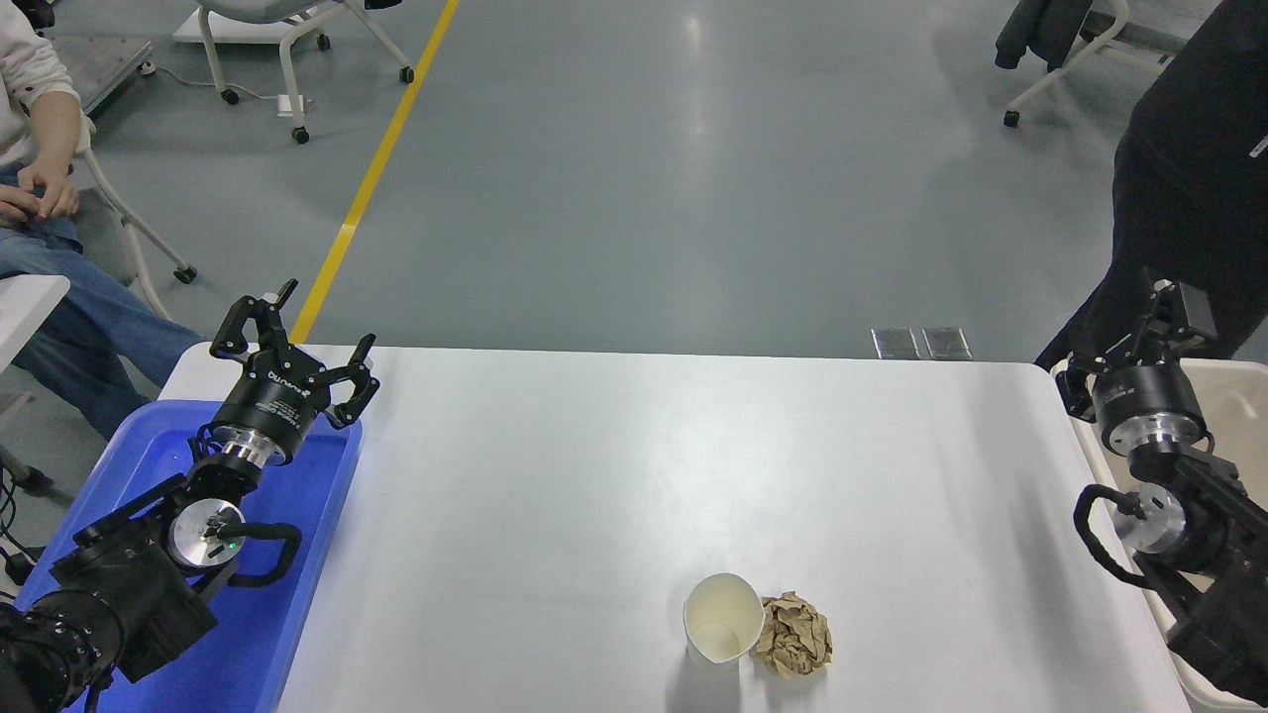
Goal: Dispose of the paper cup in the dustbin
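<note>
The paper cup (723,618) stands upright near the table's front edge, right of centre, white with a cream inside. A crumpled brown paper ball (793,635) touches its right side. The dustbin (1236,398) is beige and sits off the table's right edge, partly hidden behind my right arm. My right gripper (1126,337) is open and empty at the table's far right corner, over the dustbin's near rim and far from the cup. My left gripper (294,342) is open and empty, parked at the far left.
A shallow blue tray (297,594) lies under my left arm at the table's left edge. A person in dark clothes (1189,198) stands just behind my right gripper. Another person (40,178) sits at the far left.
</note>
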Action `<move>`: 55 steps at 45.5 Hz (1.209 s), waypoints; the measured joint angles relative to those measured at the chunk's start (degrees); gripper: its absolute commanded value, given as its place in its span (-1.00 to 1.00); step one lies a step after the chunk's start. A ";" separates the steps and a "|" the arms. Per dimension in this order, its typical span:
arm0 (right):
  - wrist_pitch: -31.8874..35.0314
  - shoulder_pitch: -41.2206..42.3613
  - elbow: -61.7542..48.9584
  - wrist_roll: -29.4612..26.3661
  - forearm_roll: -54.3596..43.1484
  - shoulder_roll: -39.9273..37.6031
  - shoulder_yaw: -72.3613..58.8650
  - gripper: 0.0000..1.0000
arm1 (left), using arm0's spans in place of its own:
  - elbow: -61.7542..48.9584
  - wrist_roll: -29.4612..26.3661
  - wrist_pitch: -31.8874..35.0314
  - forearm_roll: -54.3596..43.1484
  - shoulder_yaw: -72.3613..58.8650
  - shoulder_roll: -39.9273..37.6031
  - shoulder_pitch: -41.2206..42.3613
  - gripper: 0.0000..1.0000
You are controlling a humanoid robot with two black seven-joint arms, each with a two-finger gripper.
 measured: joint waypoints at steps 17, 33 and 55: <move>0.50 2.55 0.02 0.01 0.05 -0.03 -0.10 0.99 | 0.02 0.00 0.00 -0.02 0.00 0.00 0.00 1.00; 0.68 9.44 0.32 0.00 0.05 -1.67 -7.17 0.99 | -0.01 0.00 0.00 -0.04 0.00 0.00 0.00 1.00; 0.81 33.35 0.44 -0.22 -0.25 -8.05 -48.34 0.99 | -0.01 0.00 0.00 -0.02 0.01 0.00 0.00 1.00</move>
